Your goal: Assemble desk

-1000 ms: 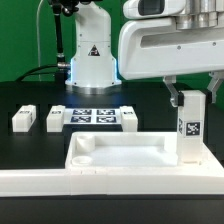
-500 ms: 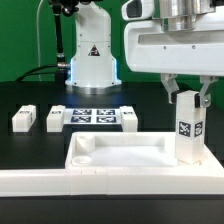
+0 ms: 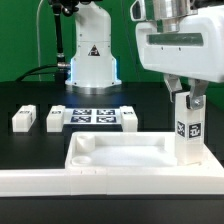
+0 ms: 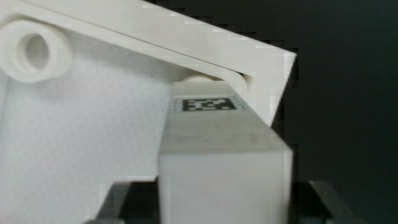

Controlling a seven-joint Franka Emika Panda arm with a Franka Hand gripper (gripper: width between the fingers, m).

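**A:** Where is the desk?

**B:** The desk top (image 3: pixel 120 152) lies flat on the black table (image 3: pixel 25 148), rim up, towards the front. One leg (image 3: pixel 187 128) stands upright at its corner on the exterior view's right, tag facing the camera.

**A:** Is that leg seated?

**B:** I cannot tell. In the wrist view its lower end meets the corner of the top, and a round socket (image 4: pixel 32 50) shows at another corner, open.

**A:** And the gripper?

**B:** The gripper (image 3: pixel 187 100) comes down from above, and its jaws are clamped on the leg's upper end, one of the fingers (image 3: pixel 172 97) on each side. The wrist view shows both dark fingers flanking the leg.

**A:** How many parts do you count?

**B:** One top and one leg in the grip. Two loose legs lie on the table well to the exterior view's left, one (image 3: pixel 24 119) just beside the other (image 3: pixel 55 119). A tagged white piece sits at the far end of the marker board (image 3: pixel 95 116), and I cannot tell whether it is another leg.

**A:** What else is on the table?

**B:** One long white rail (image 3: pixel 60 183) runs along the front, just before the top. The marker board lies behind the top.

**A:** And the room?

**B:** There is a green wall (image 3: pixel 20 40) at the back. The white robot base (image 3: pixel 90 55) stands before it, with a blue glow at its foot.
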